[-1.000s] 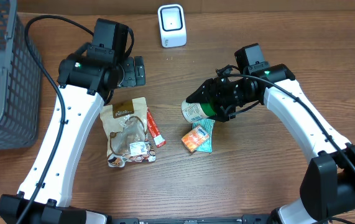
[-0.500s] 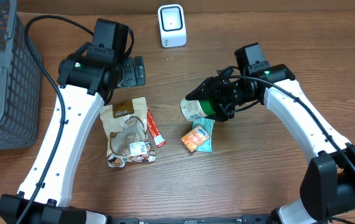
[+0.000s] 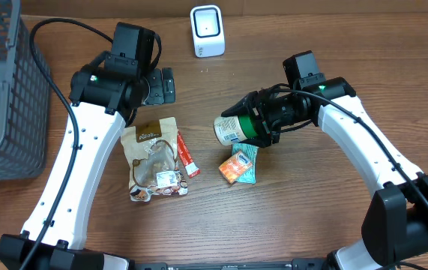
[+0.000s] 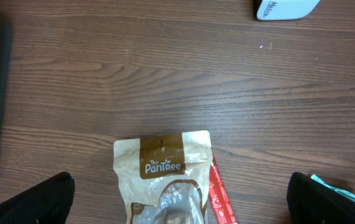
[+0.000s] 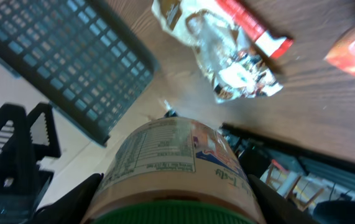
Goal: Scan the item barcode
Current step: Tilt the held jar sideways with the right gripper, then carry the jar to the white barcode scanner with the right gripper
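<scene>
My right gripper (image 3: 257,124) is shut on a jar (image 3: 232,129) with a green lid and a printed label, held on its side above the table. In the right wrist view the jar (image 5: 177,168) fills the space between both fingers, label with a nutrition panel facing up. The white scanner (image 3: 207,30) stands at the table's far edge, up and to the left of the jar. A barcode can be made out on the label. My left gripper (image 3: 160,85) stands open left of the scanner, over the top of a Pantree snack bag (image 4: 165,180), nothing between its fingers.
A red stick packet (image 3: 187,154) lies beside the snack bag (image 3: 154,159). An orange packet (image 3: 234,168) and a teal packet (image 3: 248,159) lie under the jar. A grey mesh basket (image 3: 4,97) stands at the left edge.
The right gripper has carried the jar a little to the left and turned it slightly. The left arm has stayed still.
</scene>
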`<state>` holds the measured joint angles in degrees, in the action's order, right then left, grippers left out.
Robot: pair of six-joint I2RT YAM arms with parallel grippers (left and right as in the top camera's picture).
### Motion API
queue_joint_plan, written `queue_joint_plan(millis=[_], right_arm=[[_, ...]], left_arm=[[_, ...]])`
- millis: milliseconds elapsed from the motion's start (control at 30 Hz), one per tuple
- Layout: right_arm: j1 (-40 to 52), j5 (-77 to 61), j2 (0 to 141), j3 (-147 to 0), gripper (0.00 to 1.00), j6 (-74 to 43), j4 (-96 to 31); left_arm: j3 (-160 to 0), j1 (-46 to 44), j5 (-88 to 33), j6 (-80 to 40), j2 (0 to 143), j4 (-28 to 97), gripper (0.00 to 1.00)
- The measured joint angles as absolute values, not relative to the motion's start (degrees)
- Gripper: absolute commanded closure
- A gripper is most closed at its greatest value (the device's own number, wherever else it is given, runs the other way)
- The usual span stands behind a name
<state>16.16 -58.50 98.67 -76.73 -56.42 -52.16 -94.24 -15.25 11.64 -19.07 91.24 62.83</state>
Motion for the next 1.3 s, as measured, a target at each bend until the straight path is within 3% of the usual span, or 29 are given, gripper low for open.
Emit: queue_joint_plan(millis=[700,767,833,1100,1300], right_arm=[[16.16,-64.07,98.67,-76.73,0.84,-58.48,-49.01],[16.16,-61.19,98.67,-76.73,0.85,-58.41,-47.9],[16.16,-56.77,98.67,-76.73,0.96,-58.24,-47.4],[16.16,-32.14,98.67,-76.73,0.96,-47.62,-44.18],[16.12,-23.73,98.67,-76.73,0.96,-41.06,-29.78]], left_arm=[[-94.24,-15.25,11.66,-19.07,91.24,62.83,0.0],[-94.24,-15.25,11.66,-19.07,91.24,62.83,0.0],[-94.24,-15.25,11.64,-19.07,91.24,62.83,0.0],[-94.24,-15.25,11.66,-19.07,91.24,62.83,0.0],[-94.24,-15.25,11.66,-19.07,91.24,62.85,0.0]])
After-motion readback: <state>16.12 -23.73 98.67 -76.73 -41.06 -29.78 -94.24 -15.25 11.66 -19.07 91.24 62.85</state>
